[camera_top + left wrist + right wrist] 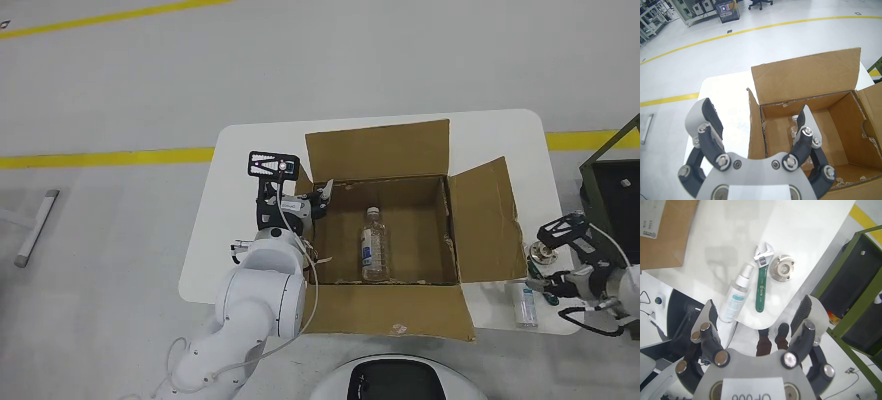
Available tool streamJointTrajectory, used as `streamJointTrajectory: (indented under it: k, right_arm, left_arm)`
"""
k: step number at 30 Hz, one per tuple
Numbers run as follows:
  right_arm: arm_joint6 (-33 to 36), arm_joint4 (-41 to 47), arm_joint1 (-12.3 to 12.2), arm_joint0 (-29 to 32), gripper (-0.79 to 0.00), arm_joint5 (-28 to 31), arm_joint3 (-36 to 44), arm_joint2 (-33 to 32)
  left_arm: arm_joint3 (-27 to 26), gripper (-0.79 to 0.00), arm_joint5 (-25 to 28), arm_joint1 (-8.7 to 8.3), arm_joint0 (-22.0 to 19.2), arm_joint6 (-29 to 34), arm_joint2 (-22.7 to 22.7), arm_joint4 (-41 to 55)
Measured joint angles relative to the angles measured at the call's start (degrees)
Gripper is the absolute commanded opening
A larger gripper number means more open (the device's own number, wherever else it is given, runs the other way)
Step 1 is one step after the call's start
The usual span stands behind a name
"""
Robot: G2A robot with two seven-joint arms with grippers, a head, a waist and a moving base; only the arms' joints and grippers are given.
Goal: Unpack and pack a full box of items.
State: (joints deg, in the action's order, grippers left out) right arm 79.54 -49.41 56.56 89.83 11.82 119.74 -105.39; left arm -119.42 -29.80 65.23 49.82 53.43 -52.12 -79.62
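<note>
white table (250, 200), rounded corners, carries everything below.

cardboard box (375, 150) sits open on the middle of the table. all four flaps are folded outward and the inner edges are torn in places.

dark green metal frame (853, 285) stands off the table's right side, apart from it.

left gripper (755, 111): fingers spread wide, nothing between them. it hangs above the box's left wall, one finger on the table side and the other over the box interior. the top view puts it (298, 178) at the left flap.

right gripper (759, 303): fingers spread wide and empty, held above the table's near right corner, well apart from the box. in the top view it (558, 258) is just off the right flap.

clear plastic bottle (374, 245), white cap, lies on its side on the box floor near the middle, cap toward the far wall. from the left wrist its cap end (794, 119) shows past one finger.

spray bottle (736, 294), clear with a white nozzle, lies on the table at the near right corner, its base at the table edge.

adjustable wrench (762, 279), green handle, lies just beside the spray bottle, roughly parallel to it.

round metal flange (783, 268) lies flat just beside the wrench head. whether the two touch, cannot tell.
</note>
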Motion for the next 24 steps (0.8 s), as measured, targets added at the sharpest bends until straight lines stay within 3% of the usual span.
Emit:
streamJointTrajectory:
  k: [2,4,5,9,10,13,19,24]
  right_arm:
    - [0.9,0.0,0.0,-0.5,-0.012,-1.2,0.3,1.9]
    - [2.0,-1.2,-0.1,-1.6,-0.2,-1.9,0.2,4.2]
    - [2.3,-2.0,-0.1,-2.1,-0.4,-2.3,0.0,5.1]
    - [3.7,-4.7,-0.2,-4.0,-0.394,-4.2,-0.9,8.3]
    - [3.9,-5.0,-0.3,-4.1,-0.332,-4.5,-1.0,8.7]
    - [4.2,-5.2,-0.3,-3.9,-0.394,-5.3,-1.3,9.7]
    - [4.3,-5.9,-0.4,-3.0,-0.413,-6.0,-1.4,10.2]
    - [4.1,-6.5,-0.5,-2.4,-0.323,-7.1,-1.9,10.5]
  left_arm:
    - [0.0,0.0,0.0,0.0,0.0,0.0,0.0,0.0]
    - [0.0,0.0,0.0,0.0,0.0,0.0,0.0,0.0]
    - [0.0,0.0,0.0,0.0,0.0,0.0,0.0,0.0]
    - [0.0,0.0,0.0,0.0,0.0,0.0,0.0,0.0]
    - [0.0,0.0,0.0,0.0,0.0,0.0,0.0,0.0]
    - [0.0,0.0,0.0,0.0,0.0,0.0,0.0,0.0]
    - [0.0,0.0,0.0,0.0,0.0,0.0,0.0,0.0]
    - [0.0,0.0,0.0,0.0,0.0,0.0,0.0,0.0]
